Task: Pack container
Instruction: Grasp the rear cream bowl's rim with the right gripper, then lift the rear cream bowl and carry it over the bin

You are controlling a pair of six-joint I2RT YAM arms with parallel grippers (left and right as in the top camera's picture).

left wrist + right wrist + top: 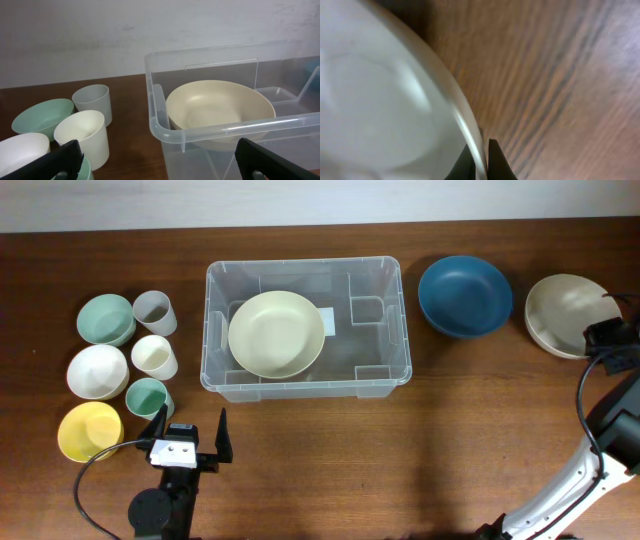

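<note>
Container (305,264) sits mid-way along the counter (330,465), one cream bowl (276,333) in its left half; my left pincer (187,438) hangs spread apart off its front-left corner, by the teal cup (149,396), my right pincer (607,338) pinched onto the pale bowl (560,308) rim, right of the blue bowl (465,296).

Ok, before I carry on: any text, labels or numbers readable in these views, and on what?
None can be read in any view.
White label on the base of the container: partly hidden by the cream bowl, too small to read.
Beige bowl held by the right gripper: blurred close up, no print seen.
</note>
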